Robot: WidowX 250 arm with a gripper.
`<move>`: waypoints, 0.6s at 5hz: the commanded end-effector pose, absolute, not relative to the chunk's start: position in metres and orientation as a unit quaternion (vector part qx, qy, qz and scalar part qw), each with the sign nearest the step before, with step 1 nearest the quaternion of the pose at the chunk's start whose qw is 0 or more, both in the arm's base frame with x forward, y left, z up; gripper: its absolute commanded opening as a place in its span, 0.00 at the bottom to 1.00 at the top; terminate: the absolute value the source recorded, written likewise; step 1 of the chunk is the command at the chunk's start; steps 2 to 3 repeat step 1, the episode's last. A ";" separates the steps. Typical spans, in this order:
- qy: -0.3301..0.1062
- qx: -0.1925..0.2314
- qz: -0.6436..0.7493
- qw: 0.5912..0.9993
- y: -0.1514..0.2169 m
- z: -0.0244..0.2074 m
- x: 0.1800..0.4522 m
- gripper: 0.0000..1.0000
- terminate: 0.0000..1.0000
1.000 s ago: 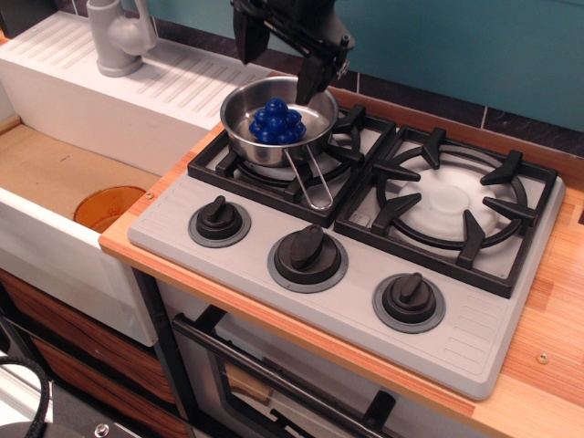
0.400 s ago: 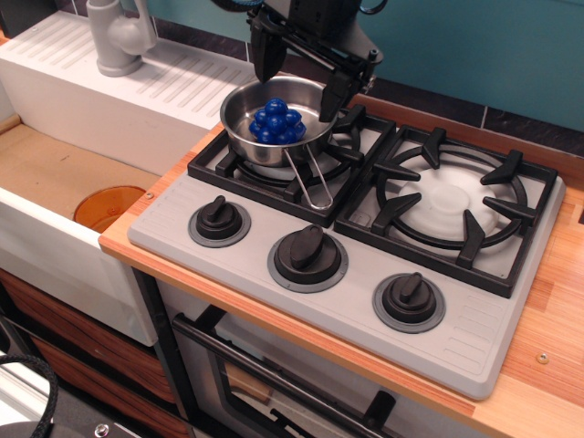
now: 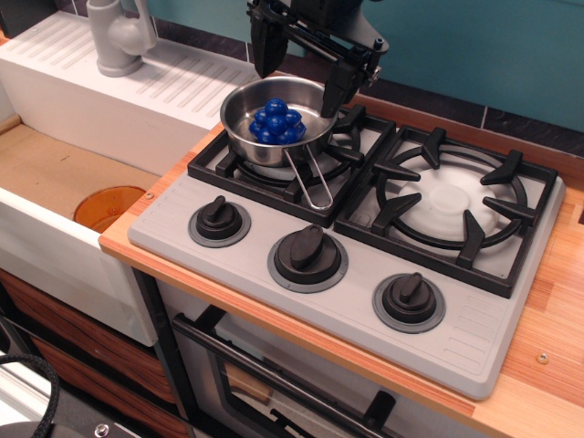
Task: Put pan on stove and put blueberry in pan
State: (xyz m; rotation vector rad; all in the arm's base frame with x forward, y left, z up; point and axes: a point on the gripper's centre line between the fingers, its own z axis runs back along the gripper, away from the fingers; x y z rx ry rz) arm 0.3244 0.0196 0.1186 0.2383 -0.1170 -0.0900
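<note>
The shiny steel pan [image 3: 245, 137] sits on the left burner of the grey stove [image 3: 237, 265], its wire-loop handle [image 3: 310, 182] pointing toward the front. The blueberry [image 3: 277, 121], a cluster of deep-blue balls, lies inside the pan. My black gripper [image 3: 297, 78] hangs just above the pan's far rim, open and empty, with one finger [image 3: 262, 50] at the left and the other [image 3: 334, 91] at the right of the pan.
The right burner [image 3: 449, 203] holds nothing. Three black knobs [image 3: 307, 254] line the stove front. A white sink [image 3: 55, 182] with an orange bowl and a grey faucet [image 3: 117, 35] lies to the left. A wooden counter [image 3: 557, 365] runs along the right.
My gripper has shifted right and lowered slightly above the pan, staying open. The blueberry and pan have not moved.
</note>
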 end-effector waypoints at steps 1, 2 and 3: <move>-0.100 0.123 -0.043 0.986 0.015 0.141 0.340 1.00 1.00; -0.100 0.123 -0.043 0.986 0.015 0.141 0.340 1.00 1.00; -0.100 0.123 -0.043 0.986 0.015 0.141 0.340 1.00 1.00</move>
